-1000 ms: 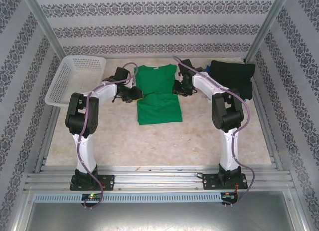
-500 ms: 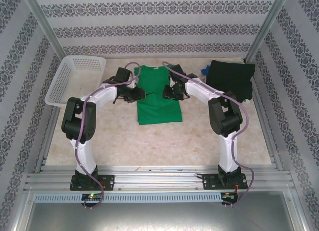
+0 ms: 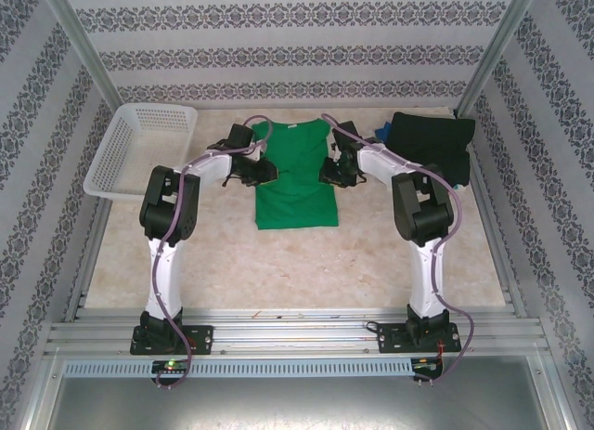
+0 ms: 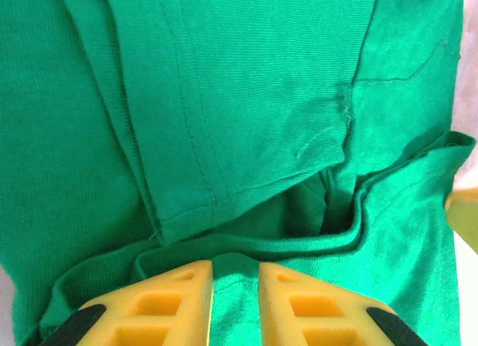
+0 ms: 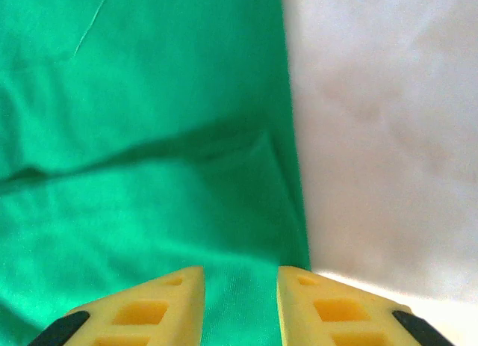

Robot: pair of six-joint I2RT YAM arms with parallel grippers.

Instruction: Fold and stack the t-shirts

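Toward the far middle of the table [image 3: 278, 263], the green t-shirt [image 3: 295, 193] lies flat between the left gripper [image 4: 235, 275] and right gripper [image 5: 240, 279], each with jaws narrowly apart at a side edge; whether cloth is pinched cannot be told. Grabbing only one layer would skew the fold

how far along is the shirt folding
Done: the black fabric t-shirt looks folded, at the far right. In hand: the bright green fabric t-shirt lies flat, a sleeve turned in, with the left gripper and right gripper at its two sides. Left: finish its folds and stack it.
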